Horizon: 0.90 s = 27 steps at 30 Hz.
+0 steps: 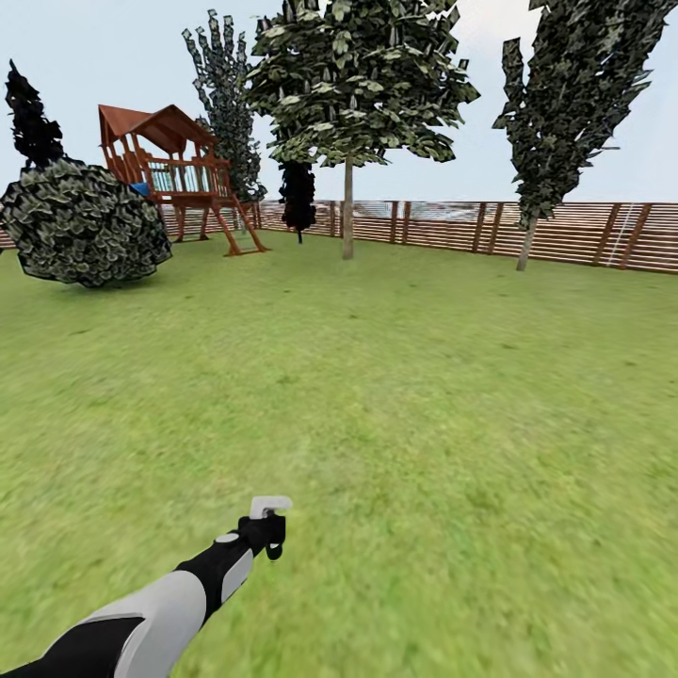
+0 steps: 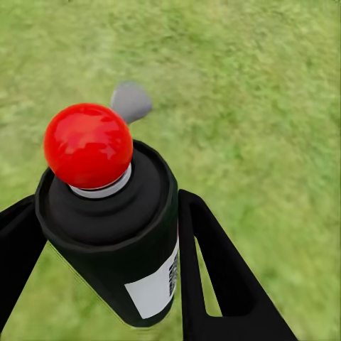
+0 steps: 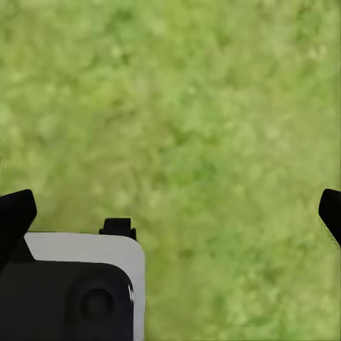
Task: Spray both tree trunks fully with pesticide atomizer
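My left gripper is held out low over the lawn, shut on the pesticide atomizer, whose red head sticks up above the fingers. In the left wrist view the atomizer is a black bottle with a red tip, a grey trigger and a white label, clamped between the two black fingers of that gripper. A tree with a straight bare trunk stands far ahead by the fence. A second, narrower tree stands to its right. My right gripper hangs open over grass.
A brown slatted fence runs along the back of the garden. A wooden playset and a round bush stand at the far left, with dark cypresses behind. Open lawn lies between me and the trees.
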Tool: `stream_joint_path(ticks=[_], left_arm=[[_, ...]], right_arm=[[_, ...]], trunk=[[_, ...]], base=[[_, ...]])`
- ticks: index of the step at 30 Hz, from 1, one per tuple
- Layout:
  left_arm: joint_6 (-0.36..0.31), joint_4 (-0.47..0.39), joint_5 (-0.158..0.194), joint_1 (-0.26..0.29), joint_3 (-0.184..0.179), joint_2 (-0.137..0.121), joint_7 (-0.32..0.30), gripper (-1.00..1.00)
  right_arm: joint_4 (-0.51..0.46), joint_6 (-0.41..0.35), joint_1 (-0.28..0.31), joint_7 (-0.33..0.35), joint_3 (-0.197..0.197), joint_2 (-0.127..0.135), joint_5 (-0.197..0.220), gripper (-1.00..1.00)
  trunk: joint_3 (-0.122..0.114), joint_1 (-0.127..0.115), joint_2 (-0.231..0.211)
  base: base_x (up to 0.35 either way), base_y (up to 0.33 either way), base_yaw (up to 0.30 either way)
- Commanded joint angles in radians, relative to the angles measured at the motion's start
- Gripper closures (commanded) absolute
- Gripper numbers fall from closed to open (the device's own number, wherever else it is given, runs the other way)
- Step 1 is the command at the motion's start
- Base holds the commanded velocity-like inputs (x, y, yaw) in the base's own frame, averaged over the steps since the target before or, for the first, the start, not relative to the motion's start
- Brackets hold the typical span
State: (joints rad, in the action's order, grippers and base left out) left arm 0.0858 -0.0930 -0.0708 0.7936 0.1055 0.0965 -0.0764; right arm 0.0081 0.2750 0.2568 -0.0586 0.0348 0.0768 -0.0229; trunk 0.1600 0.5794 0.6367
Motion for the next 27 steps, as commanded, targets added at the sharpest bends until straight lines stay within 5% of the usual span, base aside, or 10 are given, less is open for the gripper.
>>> stream_joint_path(ticks=[1,27], left_arm=[[0.003,0.001,-0.007,0.001,0.008,0.000,-0.003,1.00],[0.003,0.001,-0.008,0.001,0.008,0.016,-0.003,1.00]], right_arm=[[0.001,0.003,0.001,-0.004,0.004,0.000,-0.003,-1.00],[0.001,0.003,0.001,-0.004,0.004,0.000,-0.002,-1.00]], trunk=[[0.002,0.001,0.001],[0.002,0.001,0.001]], base=[[0.350,0.000,0.000],[0.350,0.000,0.000]])
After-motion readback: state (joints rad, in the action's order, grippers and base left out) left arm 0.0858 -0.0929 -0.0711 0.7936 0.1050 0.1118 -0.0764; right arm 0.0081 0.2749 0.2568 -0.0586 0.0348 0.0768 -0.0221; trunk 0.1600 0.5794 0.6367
